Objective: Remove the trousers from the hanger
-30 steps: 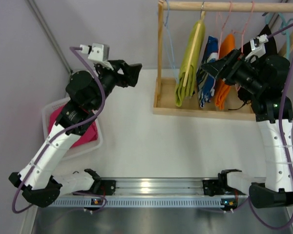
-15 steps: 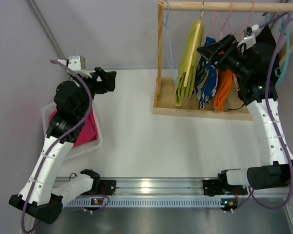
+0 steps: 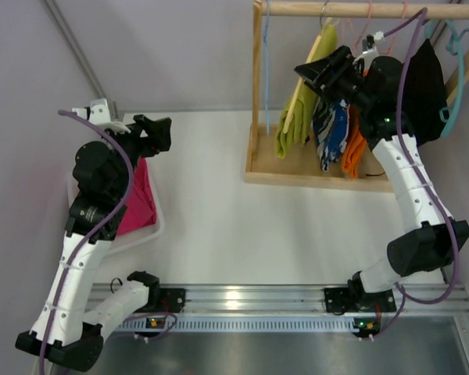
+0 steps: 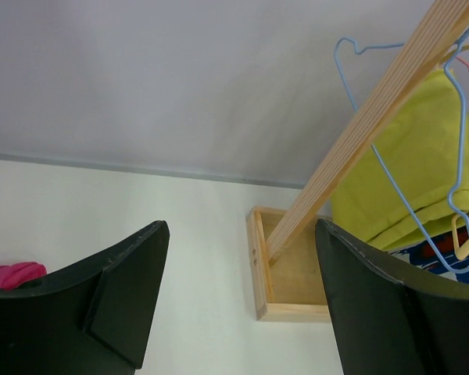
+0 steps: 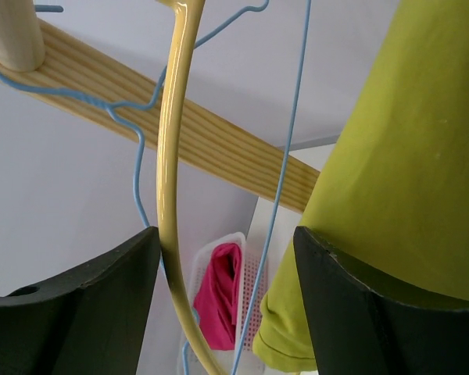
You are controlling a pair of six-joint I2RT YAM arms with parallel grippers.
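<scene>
The lime yellow-green trousers (image 3: 295, 117) hang on a yellow hanger (image 5: 169, 180) from the wooden rail (image 3: 359, 10). My right gripper (image 3: 319, 72) is high beside them and open. In the right wrist view the right gripper (image 5: 227, 262) has the yellow hanger against its left finger and the lime trousers (image 5: 406, 156) at its right finger. The magenta-pink trousers (image 3: 138, 199) lie in the white basket (image 3: 155, 229). My left gripper (image 3: 153, 133) hovers open above the basket's far end. The left gripper (image 4: 238, 262) faces the rack and holds nothing.
A blue patterned garment (image 3: 330, 129), an orange one (image 3: 354, 147) and a black one (image 3: 427, 74) hang further right on the rack. A bare blue wire hanger (image 4: 391, 187) hangs by the post (image 4: 375, 133). The rack's wooden base (image 3: 313, 176) sits on the white table.
My right gripper has moved left onto the hanger of the lime trousers, its jaws narrowing. My left arm has swung back to the left, over the basket.
</scene>
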